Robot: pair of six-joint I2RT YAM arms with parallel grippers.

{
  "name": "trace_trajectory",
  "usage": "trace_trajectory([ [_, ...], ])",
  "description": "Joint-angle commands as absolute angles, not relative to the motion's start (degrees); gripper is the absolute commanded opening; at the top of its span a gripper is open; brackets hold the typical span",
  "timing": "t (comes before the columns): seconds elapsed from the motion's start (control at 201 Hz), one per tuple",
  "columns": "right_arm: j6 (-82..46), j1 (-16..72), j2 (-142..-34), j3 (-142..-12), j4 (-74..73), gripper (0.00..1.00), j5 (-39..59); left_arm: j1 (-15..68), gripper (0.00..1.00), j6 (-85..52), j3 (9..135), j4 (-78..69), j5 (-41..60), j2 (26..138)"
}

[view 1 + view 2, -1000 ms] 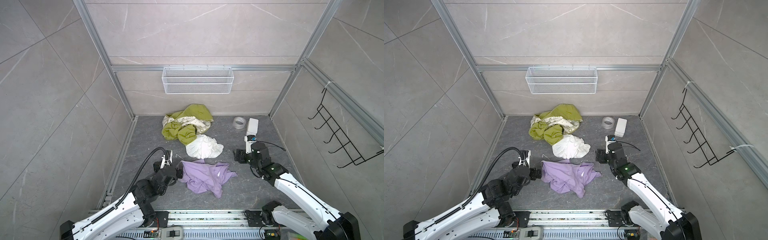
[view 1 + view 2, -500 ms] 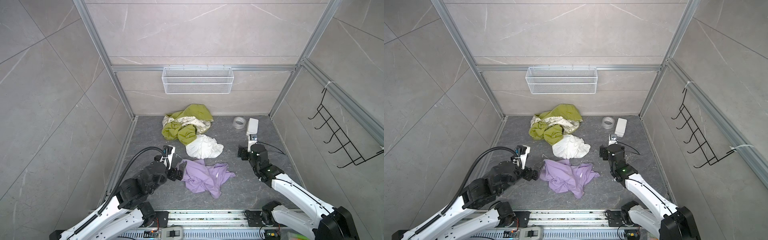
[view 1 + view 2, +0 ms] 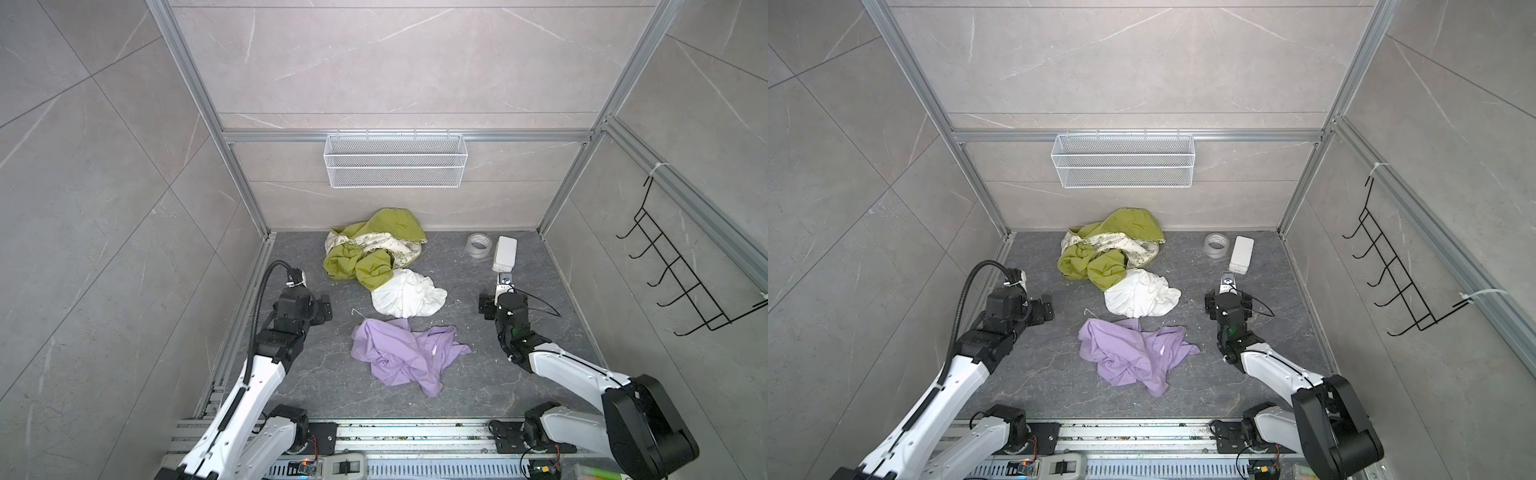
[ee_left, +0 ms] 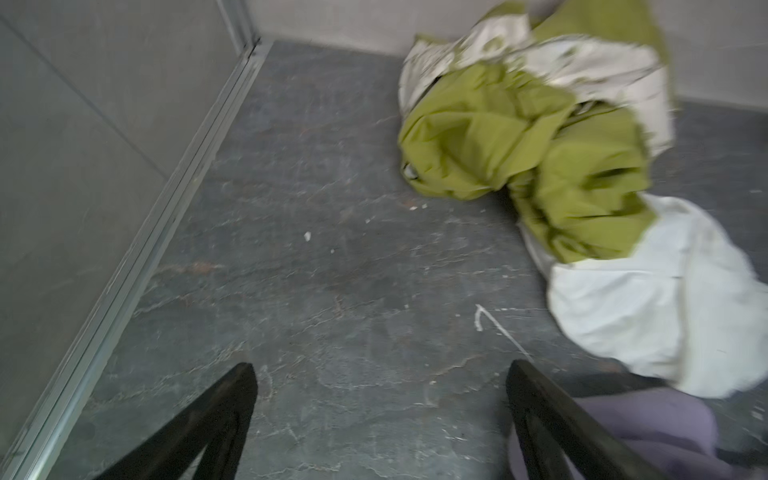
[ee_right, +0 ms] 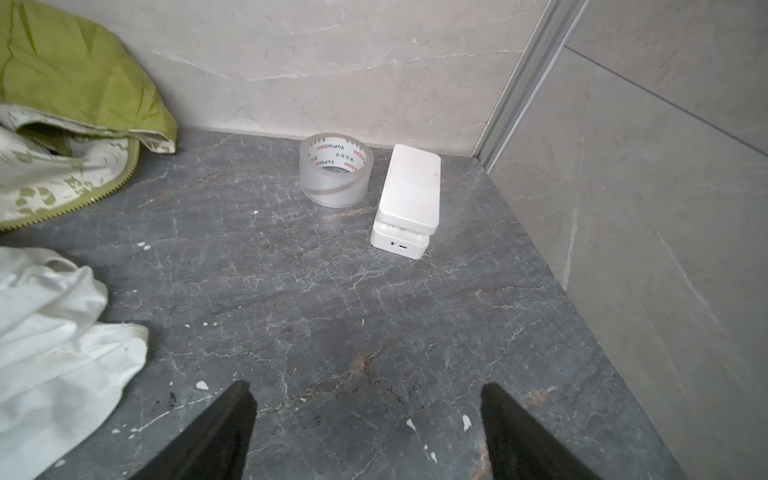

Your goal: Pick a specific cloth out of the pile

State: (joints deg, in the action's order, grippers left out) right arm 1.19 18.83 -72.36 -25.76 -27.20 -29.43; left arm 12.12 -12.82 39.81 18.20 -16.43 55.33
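Note:
The lilac cloth (image 3: 403, 353) (image 3: 1133, 353) lies crumpled by itself on the dark floor, in front of the pile. The pile is an olive-green and cream floral cloth (image 3: 370, 249) (image 3: 1100, 253) by the back wall, with a white cloth (image 3: 407, 293) (image 3: 1140, 297) against its front. My left gripper (image 3: 326, 309) (image 3: 1046, 309) (image 4: 380, 368) is open over bare floor, left of the lilac cloth and apart from it; an edge of lilac (image 4: 648, 424) shows beside one finger. To the right of the cloths, my right gripper (image 3: 500, 301) (image 3: 1228, 300) (image 5: 368, 386) also stands open and holds nothing.
A clear tape roll (image 3: 478, 245) (image 5: 334, 170) and a white box (image 3: 505, 253) (image 5: 409, 199) sit in the back right corner. A wire basket (image 3: 395, 166) hangs on the back wall, a black hook rack (image 3: 681, 282) on the right wall. Walls close in on three sides.
My left gripper has drawn away from the lilac cloth's left edge, moving left and toward the back. The right gripper has turned slightly toward the back wall. The cloths lie as before.

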Motion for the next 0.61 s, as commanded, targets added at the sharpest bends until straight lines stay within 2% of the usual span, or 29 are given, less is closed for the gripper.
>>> trace_trajectory([
  [0.0, 4.89, 17.75, -75.73, -24.41, -36.23, 0.88, -30.68, 11.11, 0.98, -8.03, 39.61, 5.32, -19.17, 62.12],
  [0.224, 3.07, 14.06, -84.31, -17.50, -57.53, 0.91, -25.34, 6.39, 0.98, -3.05, 35.66, -8.28, -18.73, 74.95],
  [0.309, 0.83, 12.12, -82.92, -18.84, -51.41, 0.90, -22.86, 4.19, 0.98, -3.38, 34.24, -13.06, -15.71, 77.42],
  [0.458, -0.76, 9.30, -83.43, -18.70, -51.85, 0.86, -17.81, 0.43, 0.98, -3.26, 30.24, -23.66, -10.54, 80.80],
  [0.602, -1.70, 6.88, -88.49, -17.60, -59.77, 0.86, -15.02, -1.94, 0.98, -1.52, 29.35, -29.01, -5.67, 81.79],
])
